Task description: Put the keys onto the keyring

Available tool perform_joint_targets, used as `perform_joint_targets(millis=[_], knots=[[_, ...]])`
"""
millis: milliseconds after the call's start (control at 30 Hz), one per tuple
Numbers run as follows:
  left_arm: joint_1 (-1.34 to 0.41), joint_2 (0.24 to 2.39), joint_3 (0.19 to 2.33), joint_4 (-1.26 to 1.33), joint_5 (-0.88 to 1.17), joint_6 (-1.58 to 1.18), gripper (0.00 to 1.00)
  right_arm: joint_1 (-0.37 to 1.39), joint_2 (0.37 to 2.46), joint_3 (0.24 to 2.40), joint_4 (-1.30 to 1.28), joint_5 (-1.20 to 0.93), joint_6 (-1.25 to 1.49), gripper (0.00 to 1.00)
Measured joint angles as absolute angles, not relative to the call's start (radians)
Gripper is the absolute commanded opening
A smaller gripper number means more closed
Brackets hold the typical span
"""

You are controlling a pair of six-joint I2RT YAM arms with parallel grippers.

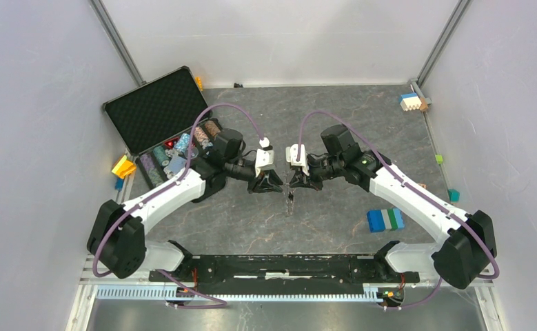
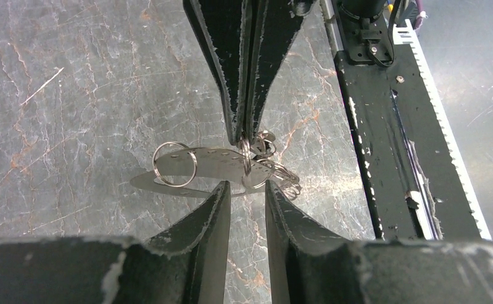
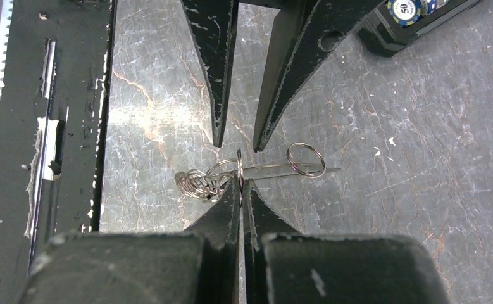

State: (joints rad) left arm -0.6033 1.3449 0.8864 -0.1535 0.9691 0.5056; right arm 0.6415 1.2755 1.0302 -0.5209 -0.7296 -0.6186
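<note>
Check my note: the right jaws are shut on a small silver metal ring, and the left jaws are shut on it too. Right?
Not quite. The left gripper is not shut: its jaws stand open with a clear gap between them, as the right wrist view shows. The right gripper is indeed shut on the small silver metal ring.

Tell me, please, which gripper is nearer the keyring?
Right. The right gripper has its jaws shut on the keyring; the left gripper faces it, jaws open, tips just beside it.
</note>
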Motion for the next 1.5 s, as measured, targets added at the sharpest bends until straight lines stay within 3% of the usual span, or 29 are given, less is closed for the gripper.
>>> perform_joint_targets(millis=[700,933,1500], knots=[[-0.603,1.286,0.891,-0.122,0.969,0.512,0.34,0.641,1.290,1.021,-0.464,-0.783,-0.595,0.00],[-0.603,1.286,0.891,-0.091,0.969,0.510,0.25,0.641,1.295,1.018,-0.456,-0.789,-0.585,0.00],[-0.619,1.286,0.891,-0.118,0.971,0.513,0.27,0.641,1.299,1.019,-0.449,-0.789,-0.570,0.00]])
